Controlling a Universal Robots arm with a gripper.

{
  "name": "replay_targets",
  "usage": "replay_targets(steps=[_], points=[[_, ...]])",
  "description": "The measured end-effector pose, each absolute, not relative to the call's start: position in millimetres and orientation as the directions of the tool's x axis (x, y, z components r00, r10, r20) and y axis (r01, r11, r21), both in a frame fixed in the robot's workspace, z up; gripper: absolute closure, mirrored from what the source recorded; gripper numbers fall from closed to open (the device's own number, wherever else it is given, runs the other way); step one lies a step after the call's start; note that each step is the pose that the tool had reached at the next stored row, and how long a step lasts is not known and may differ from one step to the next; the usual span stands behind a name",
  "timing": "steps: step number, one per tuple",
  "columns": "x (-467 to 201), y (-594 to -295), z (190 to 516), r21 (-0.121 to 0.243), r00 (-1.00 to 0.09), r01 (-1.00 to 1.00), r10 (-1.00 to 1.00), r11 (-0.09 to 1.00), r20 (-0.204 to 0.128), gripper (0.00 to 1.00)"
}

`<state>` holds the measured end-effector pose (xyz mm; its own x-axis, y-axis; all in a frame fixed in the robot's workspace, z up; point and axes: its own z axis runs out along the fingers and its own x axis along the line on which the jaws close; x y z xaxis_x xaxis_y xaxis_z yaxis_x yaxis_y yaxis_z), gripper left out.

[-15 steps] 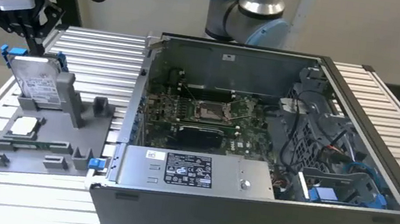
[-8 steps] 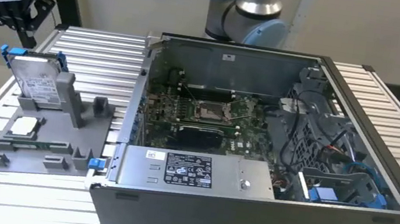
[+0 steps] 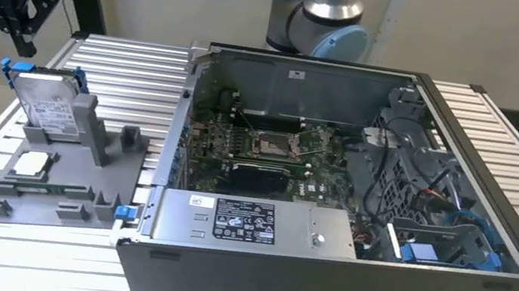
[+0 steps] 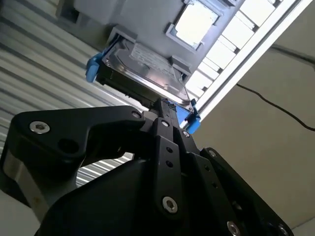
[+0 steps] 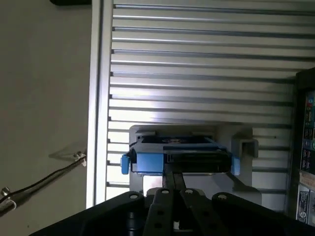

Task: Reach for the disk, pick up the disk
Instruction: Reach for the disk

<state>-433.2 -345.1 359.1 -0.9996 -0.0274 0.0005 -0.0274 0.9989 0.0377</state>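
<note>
In the second wrist view the gripper (image 4: 165, 104) is closest to the lens. Its body is a black linkage, w/ both fingers drawn together into one narrow tip and nothing btwn them. The tip points at the edge of the disk (image 4: 147, 66); whether they touch can't be judged from this angle. The disk stands in a grey holder (image 4: 138, 19), w/ blue rails at both ends and light catching its metal face. A square processor chip (image 4: 197, 22) lies flat in a recess of the same holder. The slatted aluminium table (image 4: 44, 64) is underneath, and a black cable (image 4: 275, 105) crosses the floor beyond the table's edge.

In the first wrist view the gripper (image 5: 173, 173) is again nearest, fingers side by side and closed. Here the disk (image 5: 177, 160) is seen edge-on, w/ a blue rail toward the camera, so its face is hidden. The holder (image 5: 236, 133) is behind it, and a strip of the PC case (image 5: 306, 123) shows beside it.

The exterior view adds the whole layout. The PC case (image 3: 321, 284) lies open mid-table, nearest this camera, w/ mobo (image 3: 270, 143) and PSU (image 3: 248, 224) exposed. The holder (image 3: 83, 166) sits to the exterior view's left of the case. The disk (image 3: 46, 104) stands upright at its far end, label face visible, and the chip (image 3: 33, 164) lies nearer the camera. The gripper (image 3: 25, 45) hangs above the disk's top edge, near it w/ a small gap showing, so it grips nothing. The arm (image 3: 330, 3) rises behind the case.
</note>
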Motion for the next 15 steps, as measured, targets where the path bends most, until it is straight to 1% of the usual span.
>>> replay_targets(steps=[15], points=[[-449, -342, 358, 0.038, -0.997, -0.073, -0.073, 0.997, 0.0, 1.0]])
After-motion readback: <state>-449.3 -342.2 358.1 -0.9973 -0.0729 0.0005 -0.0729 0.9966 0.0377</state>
